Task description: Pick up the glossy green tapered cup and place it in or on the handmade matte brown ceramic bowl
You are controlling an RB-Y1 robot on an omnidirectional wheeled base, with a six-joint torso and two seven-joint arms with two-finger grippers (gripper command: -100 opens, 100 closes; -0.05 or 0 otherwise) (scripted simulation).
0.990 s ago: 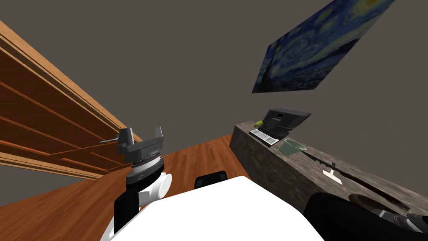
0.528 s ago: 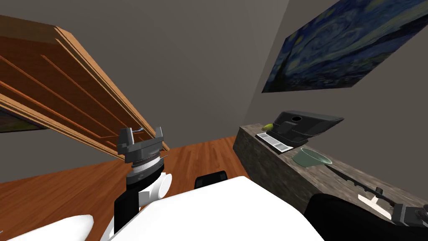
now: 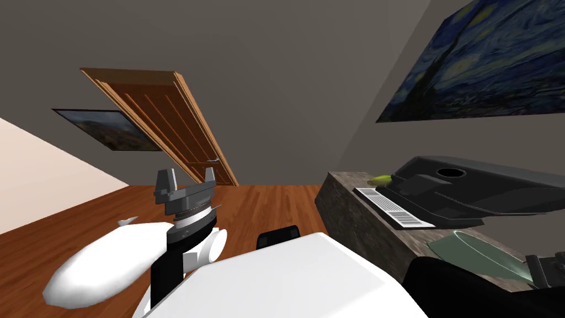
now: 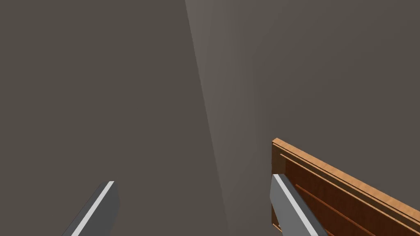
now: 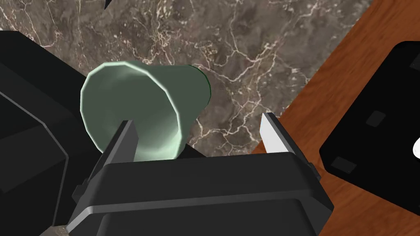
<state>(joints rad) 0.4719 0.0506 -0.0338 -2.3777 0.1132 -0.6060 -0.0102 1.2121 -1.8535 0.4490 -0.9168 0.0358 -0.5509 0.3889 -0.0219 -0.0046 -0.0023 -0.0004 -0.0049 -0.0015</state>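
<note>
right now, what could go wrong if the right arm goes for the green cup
1. The green cup lines up with one jaw of the open right gripper, not the gap between them, so closing may knock it over.
2. The black machine stands close beside the cup; that jaw could strike it.
3. The counter edge is near, so a tipped cup might roll to the floor.

Home, wooden door, wall painting, marble counter, wood floor
</note>
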